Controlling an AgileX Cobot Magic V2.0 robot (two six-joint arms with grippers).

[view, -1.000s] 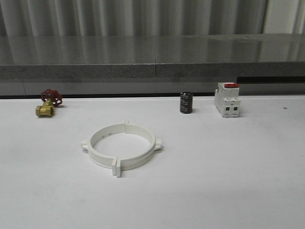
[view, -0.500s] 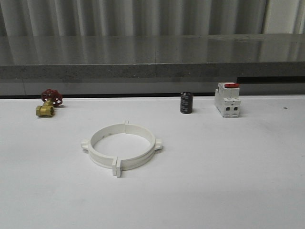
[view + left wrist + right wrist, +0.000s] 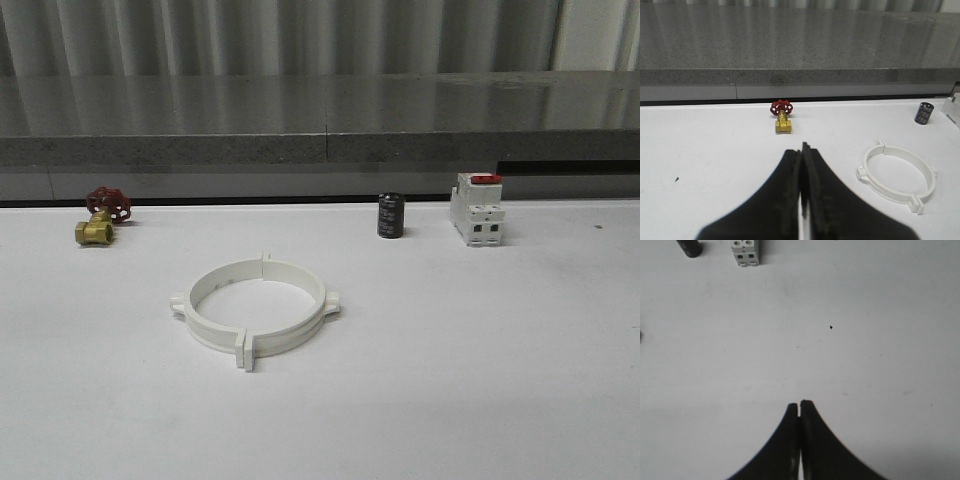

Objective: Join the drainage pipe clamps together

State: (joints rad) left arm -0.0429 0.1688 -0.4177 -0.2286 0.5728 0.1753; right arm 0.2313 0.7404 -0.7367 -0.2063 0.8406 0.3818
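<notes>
- Front view: the two white pipe clamps (image 3: 256,309) lie flat on the white table (image 3: 480,340), their halves meeting as one wide ring. One pair of end tabs points toward the camera, the other pair toward the back wall, and a small lug sticks out at each side. Along the far edge of the table stand a brass valve (image 3: 103,216) with a red wheel off to the left, a small black cylinder (image 3: 390,215), and just to its right a white breaker (image 3: 477,209) with a red top. The ring sits well apart from all three.
- Left wrist view: the left gripper (image 3: 801,152) has its two dark fingers pressed together, clenched on nothing. The clamps (image 3: 897,175) lie on the table to the side of the fingertips, well below them. The valve (image 3: 782,115) stands straight beyond the fingertips, close to the grey ledge (image 3: 790,45), and the black cylinder (image 3: 923,113) is farther off past the ring.
- Right wrist view: the right gripper (image 3: 799,406) is likewise closed tight and empty, over bare table (image 3: 840,340). The breaker (image 3: 745,252) and the black cylinder (image 3: 689,247) sit well beyond the fingertips.
</notes>
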